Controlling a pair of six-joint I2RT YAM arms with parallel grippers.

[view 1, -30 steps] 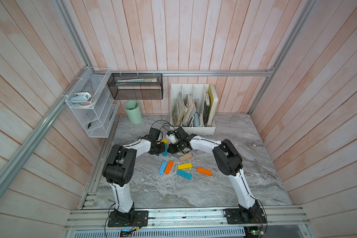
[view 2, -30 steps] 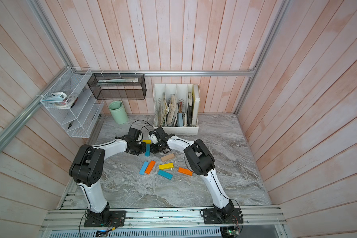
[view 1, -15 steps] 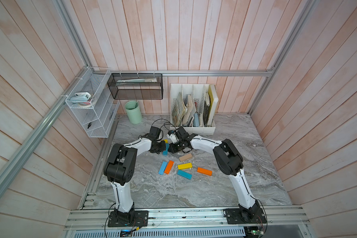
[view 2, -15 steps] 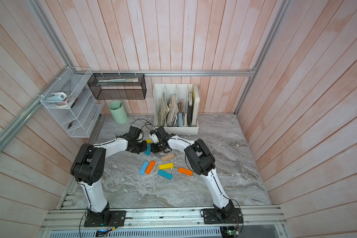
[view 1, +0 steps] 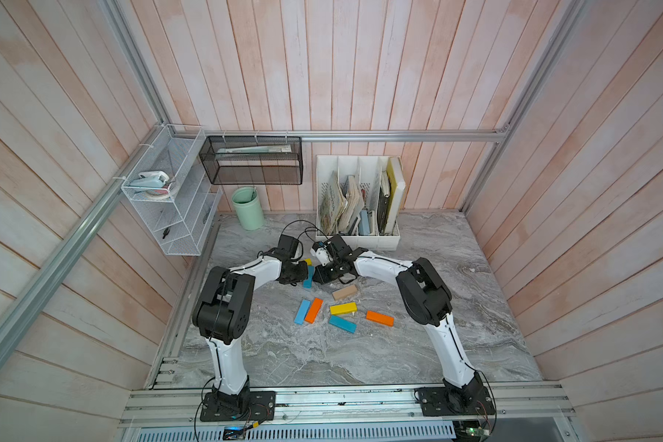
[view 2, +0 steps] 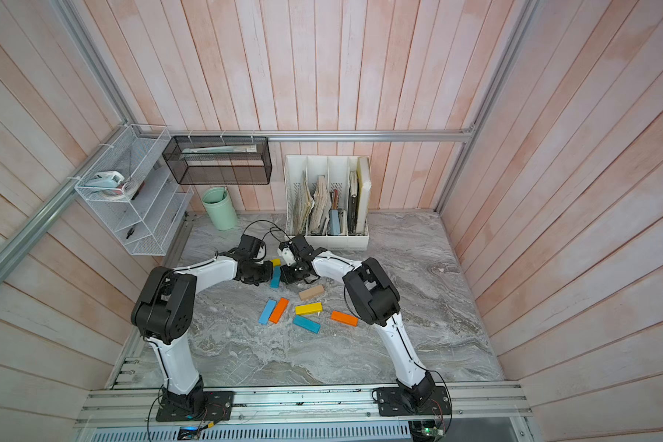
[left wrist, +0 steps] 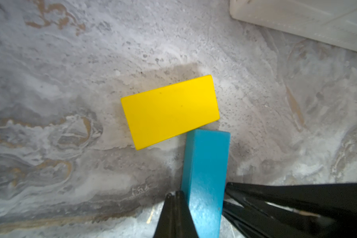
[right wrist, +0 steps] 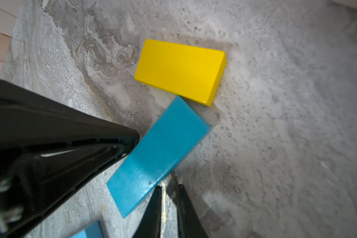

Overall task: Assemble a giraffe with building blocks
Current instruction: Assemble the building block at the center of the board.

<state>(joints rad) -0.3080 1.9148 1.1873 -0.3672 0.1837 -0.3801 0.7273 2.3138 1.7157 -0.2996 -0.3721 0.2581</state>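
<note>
A yellow block (left wrist: pixel 170 111) lies flat at the back of the table, and one end of a teal block (left wrist: pixel 205 175) touches its long side near a corner. In both top views they sit between my two grippers (view 1: pixel 306 261) (view 2: pixel 275 276). My left gripper (left wrist: pixel 176 193) is shut, empty, and rests against one long side of the teal block. My right gripper (right wrist: pixel 169 187) stands at the opposite side near the block's far end, its fingers a narrow gap apart with only table between them. Loose blocks lie nearer the front: tan (view 1: pixel 344 292), blue (view 1: pixel 302 312), orange (view 1: pixel 314 310), yellow (view 1: pixel 343 308), teal (view 1: pixel 342 323), orange (view 1: pixel 379 318).
A white file organizer (view 1: pixel 358 241) with books stands just behind the grippers. A green cup (view 1: pixel 247 208) is at the back left. A white wire shelf (view 1: pixel 169 214) and a black mesh basket (view 1: pixel 251 164) hang on the walls.
Both arms have barely shifted beside the teal block. The teal block has shifted slightly to the right and turned a little.
</note>
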